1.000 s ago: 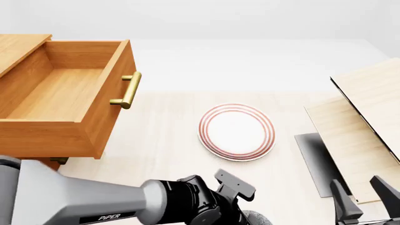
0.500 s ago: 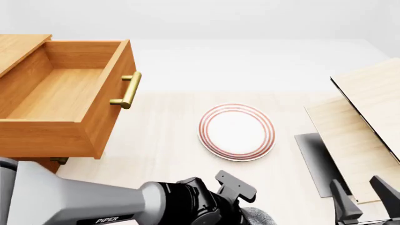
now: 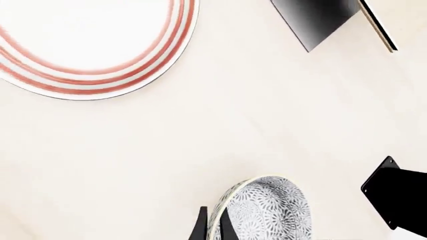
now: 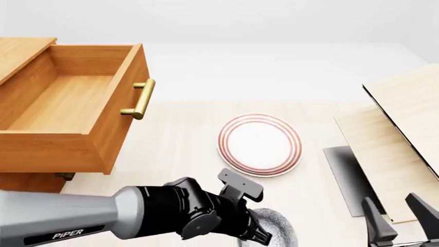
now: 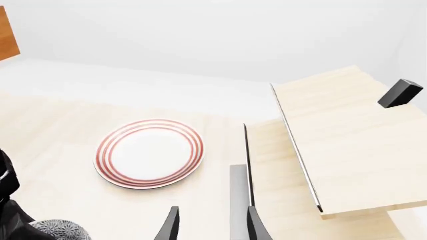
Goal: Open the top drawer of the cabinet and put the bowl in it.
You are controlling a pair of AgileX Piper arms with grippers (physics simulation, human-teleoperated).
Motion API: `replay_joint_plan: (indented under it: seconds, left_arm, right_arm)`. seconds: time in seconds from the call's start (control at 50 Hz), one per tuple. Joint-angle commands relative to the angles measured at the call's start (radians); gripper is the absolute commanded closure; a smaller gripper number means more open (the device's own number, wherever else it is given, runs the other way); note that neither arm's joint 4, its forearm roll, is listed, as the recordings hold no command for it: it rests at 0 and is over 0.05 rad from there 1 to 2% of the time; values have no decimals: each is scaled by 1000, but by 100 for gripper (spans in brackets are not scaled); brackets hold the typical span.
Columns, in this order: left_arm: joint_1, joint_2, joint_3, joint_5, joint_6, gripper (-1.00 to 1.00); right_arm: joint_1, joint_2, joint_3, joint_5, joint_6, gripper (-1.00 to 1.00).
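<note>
The bowl (image 4: 274, 226) sits at the table's near edge, its rim pinched by the left gripper (image 3: 212, 226); rigid, glazed, probably slippery, so the rim suits. The drawer (image 4: 65, 103) stands open far left. The right gripper (image 5: 208, 222) is parted, empty.

Hiding most of the bowl (image 4: 276, 228) behind the left gripper (image 4: 255, 232); fingertips running off the bottom edge. Cutting off the cabinet (image 4: 28, 181) at left, lower drawers lying concealed under the top drawer (image 4: 69, 110).

bright, even, diffuse render light; soft faint shadows under plate (image 4: 260, 144); all views sharp, no glare.
</note>
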Motion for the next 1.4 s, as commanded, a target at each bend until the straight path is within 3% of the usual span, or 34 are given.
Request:
replay_joint_plan:
  seconds: [0.02,0.5,0.54,0.64,1.06,1.16,1.4]
  left_arm:
    - [39,-69,14,19,22,100]
    - [131,-184,-30,133,17,100]
    - [107,-170,-60,140,-17,100]
    - [167,-213,-70,187,10,100]
    - [229,-174,-314,353,-1,100]
    - [225,-154,-368,378,-39,100]
    - [279,-110,-532,493,-23,100]
  right_arm:
    - [0,-1,0,0,-1,-100]
    - [1,0,0,2,-3,-100]
    - [2,1,0,2,-3,-100]
    - [2,0,0,3,-3,-100]
    - [3,-1,0,6,-5,-100]
    - [3,-1,0,6,-5,-100]
    - [3,3,0,4,-6,-100]
